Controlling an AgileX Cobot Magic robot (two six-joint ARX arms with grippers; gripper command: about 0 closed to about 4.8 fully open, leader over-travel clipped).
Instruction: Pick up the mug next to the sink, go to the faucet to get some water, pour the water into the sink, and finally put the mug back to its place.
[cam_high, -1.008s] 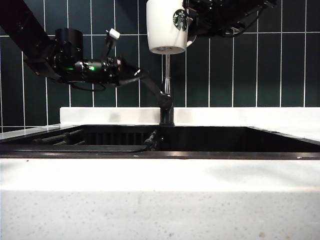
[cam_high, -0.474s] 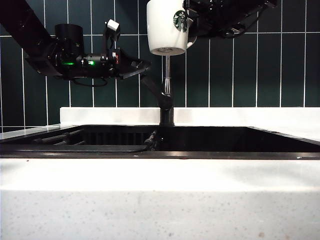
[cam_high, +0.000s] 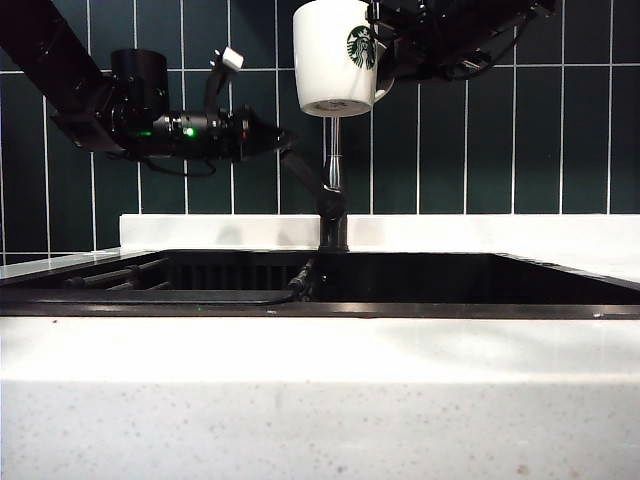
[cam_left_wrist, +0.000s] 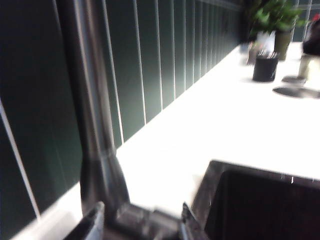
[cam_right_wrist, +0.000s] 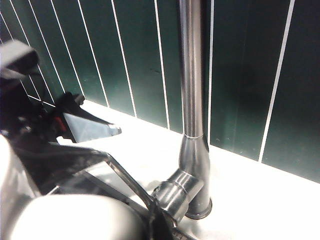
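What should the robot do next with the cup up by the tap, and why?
Probably keep the mug under the tap while the left gripper works the lever. The right gripper holds the mug upright high by the faucet, and the left gripper stands open right at the lever, so the work at the tap doesn't look over.

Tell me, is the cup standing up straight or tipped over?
Upright. In the exterior view the mug hangs above the faucet, rim on top, base level, held by the right pincer.
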